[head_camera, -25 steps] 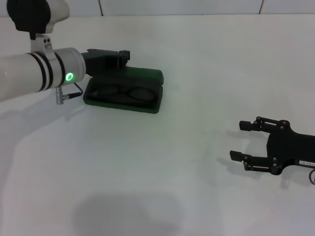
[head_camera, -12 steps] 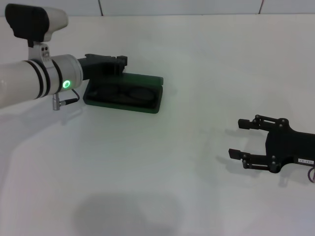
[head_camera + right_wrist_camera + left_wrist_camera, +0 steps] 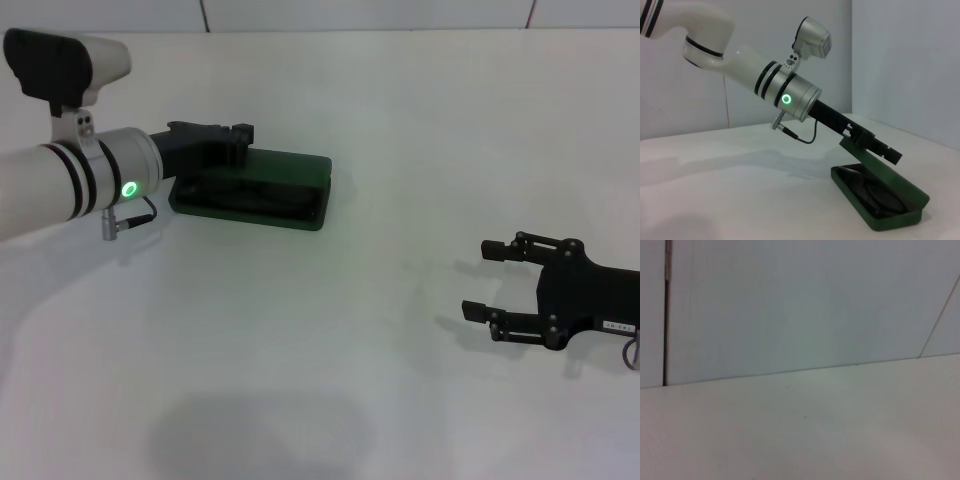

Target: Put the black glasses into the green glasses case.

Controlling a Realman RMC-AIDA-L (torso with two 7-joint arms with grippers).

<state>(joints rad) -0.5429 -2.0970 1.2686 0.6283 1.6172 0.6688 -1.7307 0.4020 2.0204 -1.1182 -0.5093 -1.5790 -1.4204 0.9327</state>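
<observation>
The black glasses (image 3: 875, 195) lie inside the green glasses case (image 3: 262, 192), its lid half lowered under my left gripper (image 3: 880, 150); I can't tell its finger state. I press evenly. Right gripper (image 3: 490, 280) idles agape, holding nothing.

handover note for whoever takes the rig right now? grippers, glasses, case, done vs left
Left gripper: at the far left side of the green glasses case, pressing on its lid, which is tilted partway down over the tray. Whether its fingers are open or shut cannot be told.
Right gripper: open, empty, parked low over the table on the right, well away from the case.
Black glasses: lying inside the case on the dark lining.
Done: glasses are in the case.
Left: lid is not fully shut; finish closing if wanted, then pull the left arm back.
</observation>
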